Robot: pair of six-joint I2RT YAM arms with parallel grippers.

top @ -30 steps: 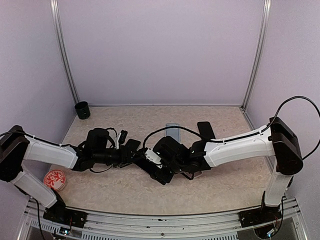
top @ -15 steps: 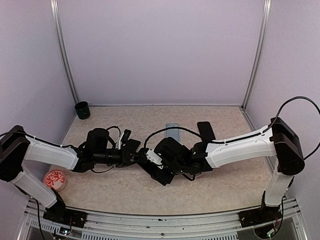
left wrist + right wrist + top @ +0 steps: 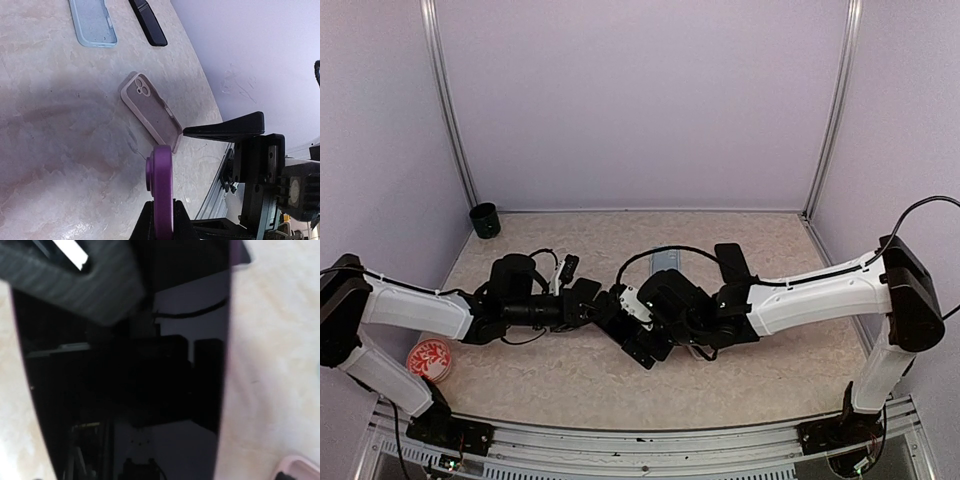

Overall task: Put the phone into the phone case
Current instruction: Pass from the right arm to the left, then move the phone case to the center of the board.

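Your left hand (image 3: 161,220) is clamped on the purple phone (image 3: 161,185). In the left wrist view you see the phone edge-on, pinched between the two fingers at the bottom of the frame with its camera end pointing away from the wrist.

The pink phone case (image 3: 150,112) is lying flat on the desk (image 3: 750,370) with its open side up and the camera cutout at the far end. The tip of the phone lines up right by the near end of the case, but from this angle I can't tell whether they're touching or the phone is just above it.

Your right hand (image 3: 638,340) has come in from the other side, and the two hands meet around the middle of the desk. One of its black fingers pokes into the left wrist view just beside the case. That hand is wide open. Its own camera is mostly filled by the phone's glossy black screen and purple rim, with a bit of the pink case in the lower right corner.

Other stuff on the desk:
- A light blue case (image 3: 92,22) and a black phone-shaped slab (image 3: 147,22) sit side by side further back, well apart from the pink one.
- A dark green cup (image 3: 485,220) is in the far left corner.
- A red patterned disc (image 3: 430,360) is near your left arm.
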